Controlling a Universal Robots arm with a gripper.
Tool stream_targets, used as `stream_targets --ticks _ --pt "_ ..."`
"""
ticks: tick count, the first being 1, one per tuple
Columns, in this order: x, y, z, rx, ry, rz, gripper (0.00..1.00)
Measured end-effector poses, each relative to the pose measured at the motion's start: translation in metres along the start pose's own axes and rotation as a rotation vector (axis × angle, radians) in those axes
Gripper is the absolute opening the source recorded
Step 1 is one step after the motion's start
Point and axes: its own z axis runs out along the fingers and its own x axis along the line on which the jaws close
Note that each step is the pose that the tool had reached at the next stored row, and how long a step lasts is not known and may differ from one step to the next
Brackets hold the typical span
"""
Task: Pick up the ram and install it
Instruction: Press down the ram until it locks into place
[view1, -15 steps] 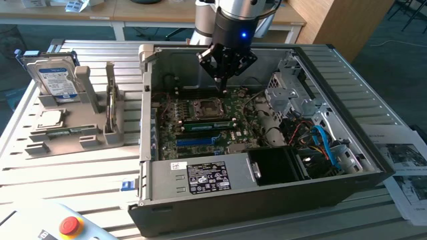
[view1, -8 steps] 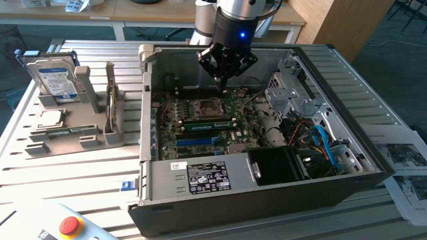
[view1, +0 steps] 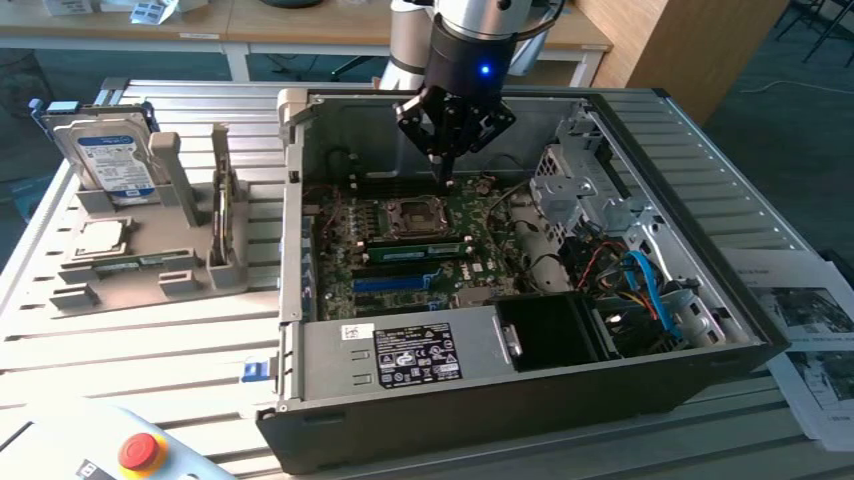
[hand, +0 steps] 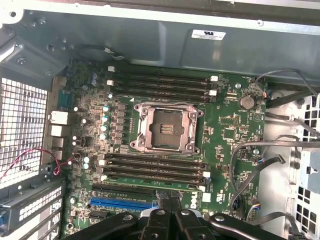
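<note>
The gripper (view1: 447, 178) is being held pressed shut with nothing pinched in it, above the motherboard (view1: 467, 215) inside the open computer case (view1: 534, 400). The ram (view1: 416, 250) is being seen as a long green stick standing on edge in a slot, between the processor socket (view1: 407, 215) and the blue slot (view1: 394, 283). In the wrist view the closed gripper (hand: 168, 202) is being shown over the board's edge by the blue slot (hand: 122, 204), apart from the ram.

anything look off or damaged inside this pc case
Nothing looks damaged, spilled or askew. The one thing that stands out is the processor socket in the middle of the motherboard: it stands empty, with no chip in it.
</note>
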Motion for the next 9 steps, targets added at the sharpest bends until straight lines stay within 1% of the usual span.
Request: stream_targets --ticks 9 --pt "0.0000 0.0000 0.0000 -0.0006 -0.0006 0.017 0.10"
